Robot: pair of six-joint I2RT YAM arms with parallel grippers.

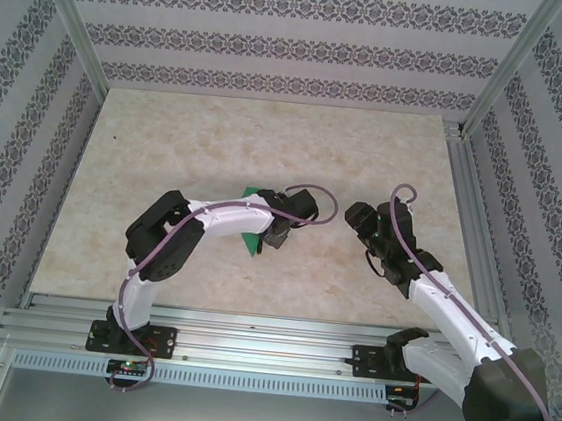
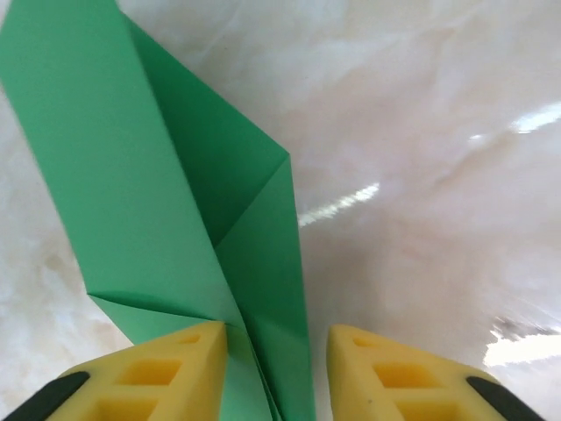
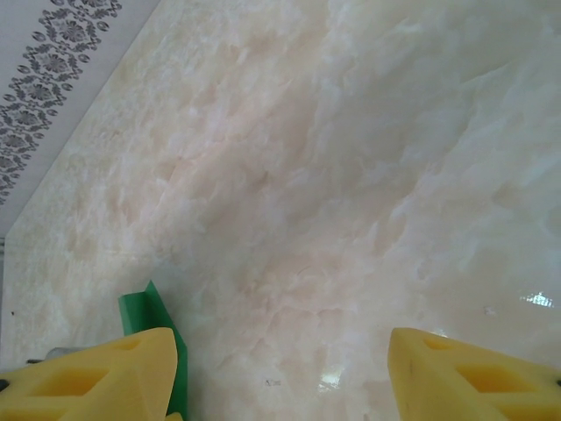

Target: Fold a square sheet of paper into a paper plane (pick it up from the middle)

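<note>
The bright green sheet of paper [image 2: 131, 175] lies on the marble table, folded into a long, narrow paper plane shape with creased flaps. My left gripper [image 2: 276, 351] is low over its near end. The yellow fingers stand apart, with the central fold running up between them. The left finger [image 2: 175, 368] rests on the paper and the right one is off it. From above, the left gripper [image 1: 276, 236] covers most of the paper [image 1: 248, 242]. My right gripper [image 1: 359, 219] hovers open to the right, with nothing between its fingers [image 3: 282, 351]. A green corner [image 3: 145, 307] shows by its left finger.
The marble tabletop [image 1: 267, 149] stretches bare behind and beside the arms. Patterned walls and metal frame posts [image 1: 74, 28] close in the back and sides. An aluminium rail [image 1: 267, 345] runs along the near edge, with both arm bases on it.
</note>
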